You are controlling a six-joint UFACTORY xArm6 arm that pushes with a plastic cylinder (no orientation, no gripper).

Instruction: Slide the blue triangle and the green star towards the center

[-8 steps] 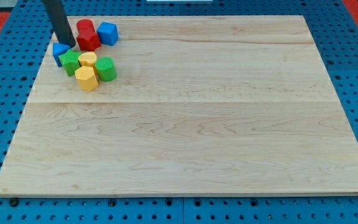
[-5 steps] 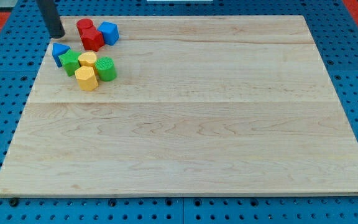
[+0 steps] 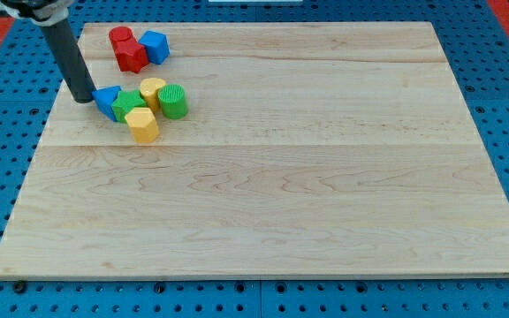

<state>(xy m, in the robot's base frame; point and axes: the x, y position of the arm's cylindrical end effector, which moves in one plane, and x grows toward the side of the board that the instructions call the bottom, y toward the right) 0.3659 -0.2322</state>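
Note:
The blue triangle [image 3: 108,99] lies near the board's upper left, touching the green star [image 3: 128,105] on its right. My tip [image 3: 83,98] stands on the board just left of the blue triangle, touching or nearly touching it. A yellow round block [image 3: 152,90], a green cylinder [image 3: 173,101] and a yellow hexagonal block [image 3: 142,124] crowd against the star's right and lower sides.
Two red blocks [image 3: 126,49] and a blue block [image 3: 155,45] sit together near the board's top edge, above the cluster. The wooden board [image 3: 281,177] lies on a blue pegboard.
My tip moved from beyond the blue triangle to its left. The triangle, star and the yellow and green blocks beside them shifted right and a little down.

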